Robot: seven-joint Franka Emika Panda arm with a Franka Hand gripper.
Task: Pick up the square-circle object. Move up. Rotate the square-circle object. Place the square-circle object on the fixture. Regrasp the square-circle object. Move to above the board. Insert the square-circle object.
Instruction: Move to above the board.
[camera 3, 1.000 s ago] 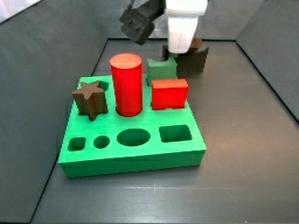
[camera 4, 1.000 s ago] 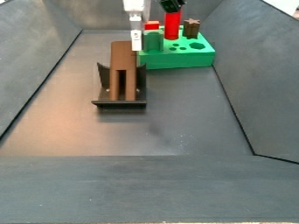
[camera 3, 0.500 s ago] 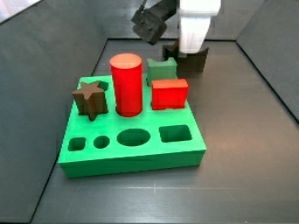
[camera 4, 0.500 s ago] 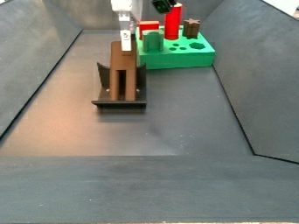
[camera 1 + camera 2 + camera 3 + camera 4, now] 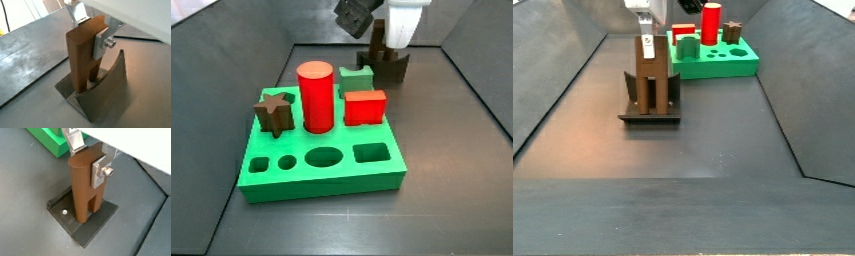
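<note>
The square-circle object (image 5: 81,60), a long dark-brown peg, stands upright in the fixture (image 5: 103,97), as also shown in a wrist view (image 5: 81,193). My gripper (image 5: 92,30) is at the peg's top, with one silver finger (image 5: 100,169) flat on its side and the other behind it. It looks shut on the peg. In both side views the gripper (image 5: 392,42) (image 5: 645,42) hangs over the fixture (image 5: 392,70) (image 5: 649,112), and the peg (image 5: 647,72) rises from it. The green board (image 5: 318,178) lies apart from the fixture.
On the board (image 5: 714,68) stand a red cylinder (image 5: 315,95), a red block (image 5: 366,106) and a brown star peg (image 5: 274,112). A green notched block (image 5: 356,78) sits on the board near the fixture. Grey walls enclose the floor.
My gripper has moved a little sideways over the fixture. Its fingers now sit on the top of the upright peg.
</note>
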